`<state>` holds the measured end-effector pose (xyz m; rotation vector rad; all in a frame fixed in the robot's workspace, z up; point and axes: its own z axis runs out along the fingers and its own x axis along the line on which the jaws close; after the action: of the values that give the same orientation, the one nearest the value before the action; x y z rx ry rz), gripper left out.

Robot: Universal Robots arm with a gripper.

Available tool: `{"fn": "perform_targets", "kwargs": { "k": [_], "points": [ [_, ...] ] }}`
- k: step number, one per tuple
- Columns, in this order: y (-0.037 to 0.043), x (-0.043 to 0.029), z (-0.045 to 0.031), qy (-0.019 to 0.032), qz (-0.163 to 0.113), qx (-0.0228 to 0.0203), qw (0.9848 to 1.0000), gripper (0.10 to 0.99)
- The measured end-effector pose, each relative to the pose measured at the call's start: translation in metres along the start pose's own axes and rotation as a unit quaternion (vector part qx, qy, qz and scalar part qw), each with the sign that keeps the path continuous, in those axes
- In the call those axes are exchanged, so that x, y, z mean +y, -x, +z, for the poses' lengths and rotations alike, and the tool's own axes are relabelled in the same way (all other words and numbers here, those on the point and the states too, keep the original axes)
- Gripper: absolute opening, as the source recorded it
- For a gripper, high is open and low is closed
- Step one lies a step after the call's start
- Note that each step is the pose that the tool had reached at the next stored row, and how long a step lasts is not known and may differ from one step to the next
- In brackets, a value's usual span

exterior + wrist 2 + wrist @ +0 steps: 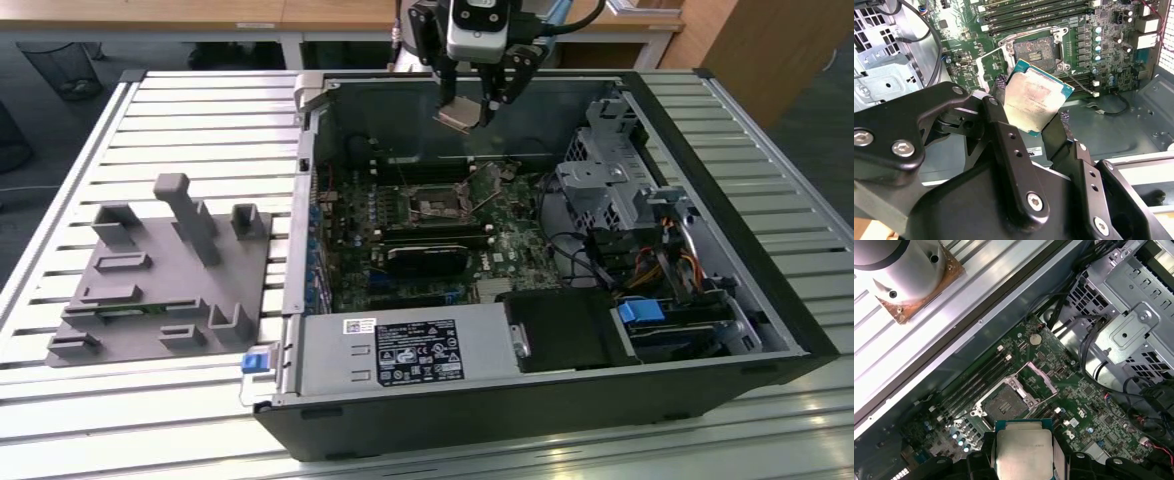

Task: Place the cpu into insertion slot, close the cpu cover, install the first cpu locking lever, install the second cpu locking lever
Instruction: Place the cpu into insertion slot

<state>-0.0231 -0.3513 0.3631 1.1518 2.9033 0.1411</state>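
My gripper (470, 105) hangs above the back of the open computer case, shut on the cpu (458, 116). The cpu (1034, 97), a pale metal square on a green edge, sits tilted between the two black fingers (998, 95). The insertion slot (438, 207) lies bare on the green board, below and in front of the gripper. In the second wrist view the insertion slot (1036, 48) stands uncovered, with the cpu cover (988, 67) swung up beside it. In the first wrist view the cpu (1024, 452) hovers near the insertion slot (1004, 404) and the raised cpu cover (1038, 380).
A black heatsink-like block (427, 258) lies in front of the slot and long memory slots (1029, 12) run beside it. The drive cage (607, 180) and cables fill the exterior view's right; the power supply (400, 350) sits in front. A grey fixture (160, 270) rests outside, at the left.
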Motion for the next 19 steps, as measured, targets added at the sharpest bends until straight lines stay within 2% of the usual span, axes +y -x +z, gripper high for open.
{"fn": "perform_targets", "kwargs": {
  "k": [19],
  "points": [
    [0.0, 0.0, 0.0002, 0.0005, 0.03, -0.0027, 0.9995, 0.545]
  ]
}}
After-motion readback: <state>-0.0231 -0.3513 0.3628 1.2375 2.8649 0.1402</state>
